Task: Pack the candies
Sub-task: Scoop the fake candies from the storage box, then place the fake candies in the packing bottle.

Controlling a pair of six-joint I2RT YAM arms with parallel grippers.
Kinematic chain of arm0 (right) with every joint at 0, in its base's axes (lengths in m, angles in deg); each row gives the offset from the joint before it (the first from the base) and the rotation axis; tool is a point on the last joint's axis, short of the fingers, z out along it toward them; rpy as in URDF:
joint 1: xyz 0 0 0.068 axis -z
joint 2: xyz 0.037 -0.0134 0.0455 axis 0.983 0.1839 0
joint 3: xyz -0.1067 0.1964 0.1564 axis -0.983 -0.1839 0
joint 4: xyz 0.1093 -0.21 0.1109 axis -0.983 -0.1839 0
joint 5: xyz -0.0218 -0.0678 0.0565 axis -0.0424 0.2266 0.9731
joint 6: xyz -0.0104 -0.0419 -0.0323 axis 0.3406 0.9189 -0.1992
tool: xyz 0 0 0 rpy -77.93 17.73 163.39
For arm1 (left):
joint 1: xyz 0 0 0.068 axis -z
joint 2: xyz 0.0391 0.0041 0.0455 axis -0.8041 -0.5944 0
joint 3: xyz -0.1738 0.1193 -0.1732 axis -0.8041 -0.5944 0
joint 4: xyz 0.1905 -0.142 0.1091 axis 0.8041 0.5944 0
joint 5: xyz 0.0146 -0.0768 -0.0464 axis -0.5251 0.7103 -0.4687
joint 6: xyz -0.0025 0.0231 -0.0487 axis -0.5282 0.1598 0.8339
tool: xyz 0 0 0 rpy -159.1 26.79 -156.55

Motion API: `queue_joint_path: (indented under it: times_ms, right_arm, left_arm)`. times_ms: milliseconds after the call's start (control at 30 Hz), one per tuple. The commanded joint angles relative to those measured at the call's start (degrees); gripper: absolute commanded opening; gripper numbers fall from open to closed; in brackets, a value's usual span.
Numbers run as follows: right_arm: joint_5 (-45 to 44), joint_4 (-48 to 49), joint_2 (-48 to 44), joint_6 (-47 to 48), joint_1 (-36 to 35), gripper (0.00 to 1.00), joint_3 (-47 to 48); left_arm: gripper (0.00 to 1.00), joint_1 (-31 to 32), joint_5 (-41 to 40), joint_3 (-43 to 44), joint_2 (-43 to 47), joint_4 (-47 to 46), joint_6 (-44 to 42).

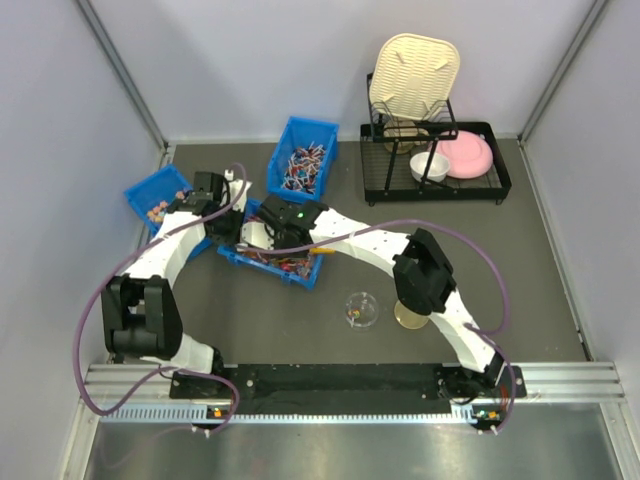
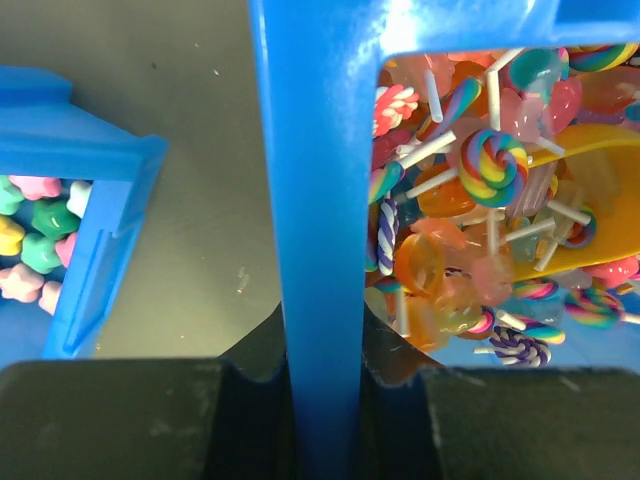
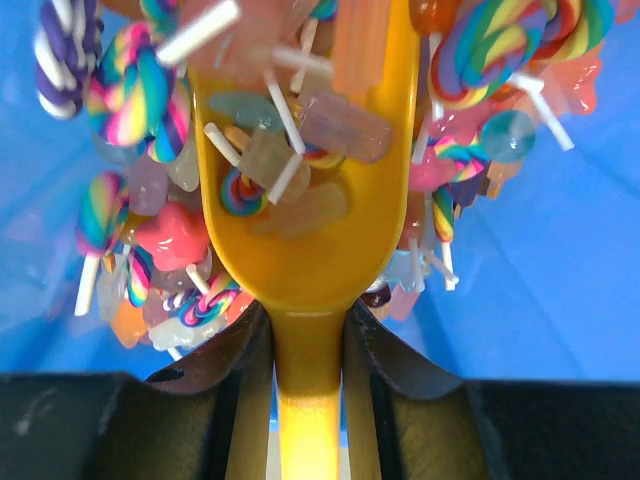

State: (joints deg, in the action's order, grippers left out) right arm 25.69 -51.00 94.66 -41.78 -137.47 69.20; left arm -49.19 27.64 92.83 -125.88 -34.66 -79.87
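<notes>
The candies (image 2: 470,200) are tiny lollipops and sweets in mixed colours, heaped in the middle blue bin (image 1: 292,276). My left gripper (image 2: 325,400) is shut on that bin's blue wall (image 2: 315,200); in the top view it (image 1: 230,228) sits at the bin's left end. My right gripper (image 3: 310,370) is shut on the handle of the yellow scoop (image 3: 300,250), whose bowl lies in the candy heap (image 3: 130,220) with a few candies (image 3: 290,170) in it. In the top view the right gripper (image 1: 262,238) is over the bin. The scoop also shows in the left wrist view (image 2: 590,200).
A left blue bin (image 1: 150,192) holds pastel sweets (image 2: 35,235). A back blue bin (image 1: 303,165) holds blue-and-red stick sweets. A small clear bowl (image 1: 361,309) and a tan cup (image 1: 410,316) stand in front. A black rack (image 1: 435,185) at back right holds a pink plate (image 1: 468,153), a white bowl (image 1: 428,166) and a cream board (image 1: 413,72).
</notes>
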Motion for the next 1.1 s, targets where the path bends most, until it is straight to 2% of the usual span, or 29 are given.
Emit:
queue_joint_path:
  times_ms: [0,133,233,600,767,1067]
  right_arm:
    - [4.8,4.6,2.2,-3.0,-1.2,0.0,3.8]
    - [5.6,6.0,3.6,-6.0,-1.3,0.0,6.2]
    - [5.6,9.5,2.6,-8.5,-1.3,0.0,3.9]
    - [8.1,29.8,-16.5,-10.9,0.7,0.0,-23.4]
    - [11.5,34.6,-20.8,-12.9,2.4,0.0,-28.9]
    - [16.6,36.6,-28.7,-14.4,4.2,0.0,-34.1]
  left_arm:
    - [0.0,1.3,19.6,2.4,7.9,-7.0,4.1]
    - [0.0,1.2,19.8,1.4,9.1,-8.0,4.3]
    - [0.0,1.0,19.9,0.0,10.1,-9.4,5.3]
    - [0.0,-3.1,22.5,-2.9,11.1,-12.2,7.8]
    - [0.0,-5.4,24.8,-3.5,11.4,-12.3,8.3]
    - [0.0,-7.4,26.9,-4.5,10.6,-13.6,9.1]
